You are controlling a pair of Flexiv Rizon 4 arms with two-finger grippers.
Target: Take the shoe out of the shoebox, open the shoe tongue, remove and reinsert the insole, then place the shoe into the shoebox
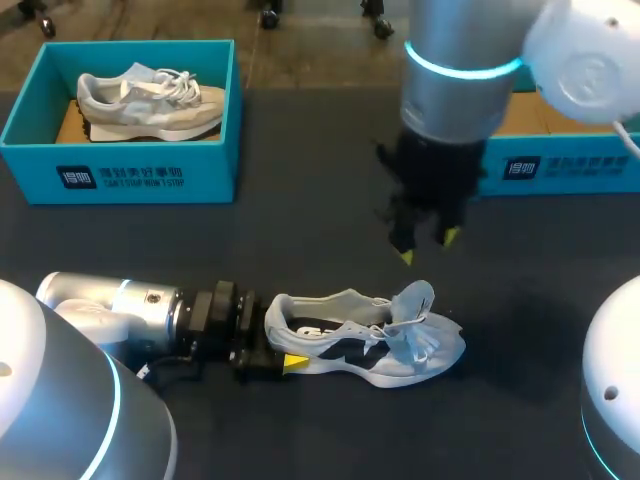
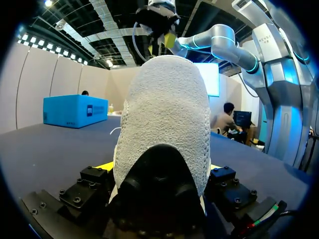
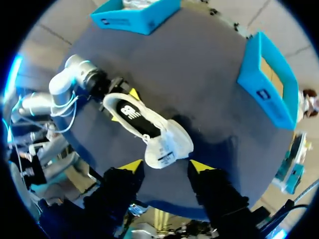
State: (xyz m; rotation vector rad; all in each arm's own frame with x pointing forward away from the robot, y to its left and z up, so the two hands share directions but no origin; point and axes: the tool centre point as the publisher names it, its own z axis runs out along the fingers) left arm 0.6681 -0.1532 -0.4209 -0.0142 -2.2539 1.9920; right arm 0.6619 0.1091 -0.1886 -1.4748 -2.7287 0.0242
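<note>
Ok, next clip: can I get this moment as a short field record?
shoe: upright on the table, tongue folded forward
insole: inside the shoe
left arm: jaws shut on the shoe's heel
right arm: jaws open, above the tongue, not touching
left shoebox: holds another shoe
right shoebox: no shoe visible inside

One shoe: pale grey knit, white sole, black insole inside. Upright on counter, heel at 9 o'clock, toe at 3, tongue raised toeward. One shoebox: teal, open, at 2 o'clock, well apart.
</note>
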